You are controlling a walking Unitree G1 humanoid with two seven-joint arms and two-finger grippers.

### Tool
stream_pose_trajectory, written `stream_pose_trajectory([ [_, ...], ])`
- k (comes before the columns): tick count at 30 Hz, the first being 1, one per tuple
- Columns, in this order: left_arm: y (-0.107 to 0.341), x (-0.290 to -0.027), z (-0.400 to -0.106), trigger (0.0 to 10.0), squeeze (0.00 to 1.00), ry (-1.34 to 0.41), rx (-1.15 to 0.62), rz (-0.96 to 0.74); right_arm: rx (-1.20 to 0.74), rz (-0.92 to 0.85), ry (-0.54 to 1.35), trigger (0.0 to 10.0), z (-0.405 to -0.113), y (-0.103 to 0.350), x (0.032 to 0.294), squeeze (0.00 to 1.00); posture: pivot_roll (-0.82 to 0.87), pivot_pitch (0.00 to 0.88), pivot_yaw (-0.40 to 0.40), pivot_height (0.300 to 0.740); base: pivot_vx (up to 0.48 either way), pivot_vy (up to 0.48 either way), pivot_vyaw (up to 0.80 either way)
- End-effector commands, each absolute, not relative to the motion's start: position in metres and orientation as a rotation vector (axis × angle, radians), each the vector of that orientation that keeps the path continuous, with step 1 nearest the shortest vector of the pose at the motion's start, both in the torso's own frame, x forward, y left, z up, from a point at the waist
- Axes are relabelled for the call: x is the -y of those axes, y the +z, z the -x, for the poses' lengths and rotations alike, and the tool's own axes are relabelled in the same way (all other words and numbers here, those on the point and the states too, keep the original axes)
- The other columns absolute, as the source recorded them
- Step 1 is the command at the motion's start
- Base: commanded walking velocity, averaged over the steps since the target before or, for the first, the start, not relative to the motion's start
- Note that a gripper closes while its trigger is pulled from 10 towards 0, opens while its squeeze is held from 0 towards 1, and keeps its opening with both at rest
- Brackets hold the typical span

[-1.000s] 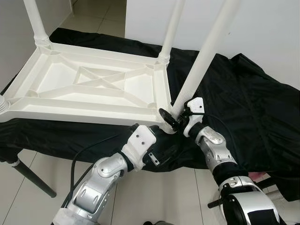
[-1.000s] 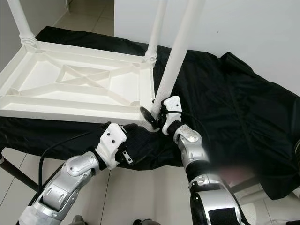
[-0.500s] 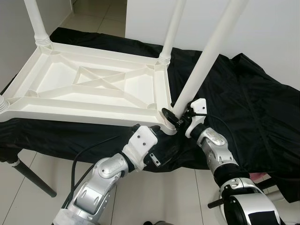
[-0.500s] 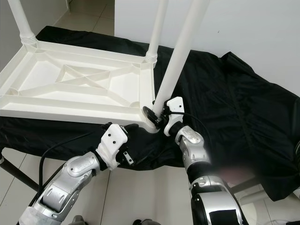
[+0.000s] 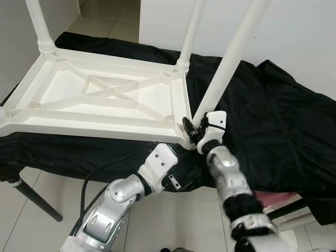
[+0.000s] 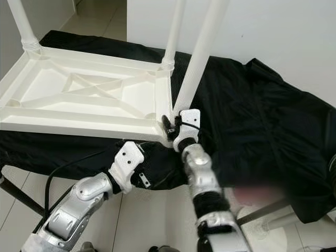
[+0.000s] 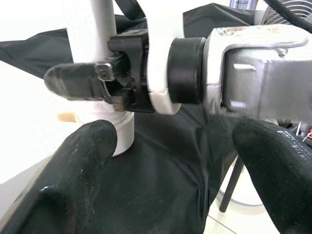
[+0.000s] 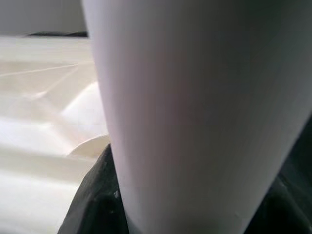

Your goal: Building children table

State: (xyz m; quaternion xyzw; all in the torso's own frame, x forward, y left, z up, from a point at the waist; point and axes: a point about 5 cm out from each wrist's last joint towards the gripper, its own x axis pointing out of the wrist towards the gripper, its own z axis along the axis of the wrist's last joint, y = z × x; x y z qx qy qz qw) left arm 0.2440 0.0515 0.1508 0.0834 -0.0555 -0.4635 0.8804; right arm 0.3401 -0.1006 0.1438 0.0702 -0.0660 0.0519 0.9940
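1. The white children's table (image 5: 105, 100) lies upside down on a black cloth (image 5: 273, 115) over the counter.
2. The right gripper (image 5: 193, 129) is clamped around the near-corner table leg (image 5: 226, 63), tilted.
3. The left gripper (image 7: 170, 165) gapes empty beneath that corner.
4. A white wall (image 5: 294, 37) stands behind.

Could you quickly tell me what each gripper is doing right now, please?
Left gripper: open, holding nothing, just below the tabletop's near corner.
Right gripper: closed around the base of the white table leg.
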Motion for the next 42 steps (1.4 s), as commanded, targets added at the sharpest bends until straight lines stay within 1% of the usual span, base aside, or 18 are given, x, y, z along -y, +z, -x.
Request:
stream_pose_trajectory([
  [1, 0.150, -0.046, -0.240, 10.0, 0.00, -0.991, 0.109, -0.169, 0.069, -0.158, -0.074, 10.0, -0.334, 0.129, 0.113, 0.00, 0.08, 0.115, -0.153, 0.740, 0.000, 0.000, 0.00],
  [4, 0.150, -0.046, -0.239, 10.0, 0.00, -0.993, 0.108, -0.166, 0.052, -0.208, -0.117, 10.0, -0.330, 0.129, 0.103, 0.00, 0.09, 0.115, -0.155, 0.740, 0.000, 0.000, 0.00],
  [5, 0.149, -0.045, -0.239, 10.0, 0.00, -0.992, 0.108, -0.165, 0.056, -0.221, -0.073, 10.0, -0.330, 0.131, 0.095, 0.00, 0.09, 0.114, -0.158, 0.740, 0.000, 0.000, 0.00],
  [6, 0.149, -0.045, -0.239, 10.0, 0.00, -0.992, 0.108, -0.165, 0.056, -0.221, -0.073, 10.0, -0.330, 0.131, 0.095, 0.00, 0.09, 0.114, -0.158, 0.740, 0.000, 0.000, 0.00],
  [7, 0.149, -0.045, -0.239, 10.0, 0.00, -0.992, 0.107, -0.163, 0.056, -0.224, -0.043, 10.0, -0.328, 0.133, 0.089, 0.00, 0.09, 0.114, -0.158, 0.740, 0.000, 0.000, 0.00],
  [9, 0.149, -0.045, -0.238, 10.0, 0.00, -0.992, 0.105, -0.162, 0.070, -0.224, -0.008, 10.0, -0.325, 0.137, 0.087, 0.00, 0.09, 0.112, -0.162, 0.740, 0.000, 0.000, 0.00],
  [13, 0.148, -0.045, -0.238, 10.0, 0.00, -0.991, 0.104, -0.160, 0.086, -0.229, 0.008, 10.0, -0.324, 0.139, 0.090, 0.00, 0.10, 0.107, -0.166, 0.740, 0.000, 0.000, 0.00],
  [14, 0.148, -0.045, -0.237, 10.0, 0.00, -0.990, 0.103, -0.159, 0.092, -0.236, 0.013, 10.0, -0.323, 0.141, 0.090, 0.51, 0.10, 0.106, -0.166, 0.740, 0.000, 0.000, 0.00],
  [16, 0.148, -0.045, -0.237, 10.0, 0.00, -0.990, 0.103, -0.158, 0.095, -0.240, 0.015, 10.0, -0.323, 0.142, 0.089, 0.51, 0.10, 0.106, -0.166, 0.740, 0.000, 0.000, 0.00],
  [17, 0.148, -0.045, -0.237, 10.0, 0.00, -0.991, 0.102, -0.157, 0.097, -0.251, 0.025, 10.0, -0.322, 0.143, 0.088, 1.00, 0.10, 0.105, -0.165, 0.740, 0.000, 0.000, 0.00],
  [28, 0.148, -0.044, -0.237, 10.0, 0.00, -0.990, 0.100, -0.159, 0.106, -0.274, 0.089, 10.0, -0.320, 0.146, 0.089, 1.00, 0.10, 0.103, -0.165, 0.740, 0.000, 0.000, 0.00],
  [29, 0.148, -0.045, -0.237, 10.0, 0.00, -0.988, 0.100, -0.161, 0.124, -0.273, 0.118, 10.0, -0.318, 0.148, 0.088, 1.00, 0.10, 0.100, -0.165, 0.740, 0.000, 0.000, 0.00],
  [30, 0.148, -0.045, -0.237, 10.0, 0.00, -0.986, 0.100, -0.162, 0.151, -0.265, 0.157, 10.0, -0.315, 0.150, 0.086, 0.00, 0.10, 0.098, -0.164, 0.740, 0.000, 0.000, 0.00],
  [35, 0.148, -0.046, -0.237, 10.0, 0.00, -0.983, 0.100, -0.164, 0.181, -0.243, 0.216, 10.0, -0.311, 0.151, 0.083, 0.00, 0.10, 0.096, -0.164, 0.740, 0.000, 0.000, 0.00],
  [42, 0.148, -0.047, -0.238, 10.0, 0.00, -0.982, 0.099, -0.167, 0.185, -0.186, 0.308, 10.0, -0.309, 0.141, 0.093, 0.00, 0.10, 0.089, -0.162, 0.740, 0.000, 0.000, 0.00],
])
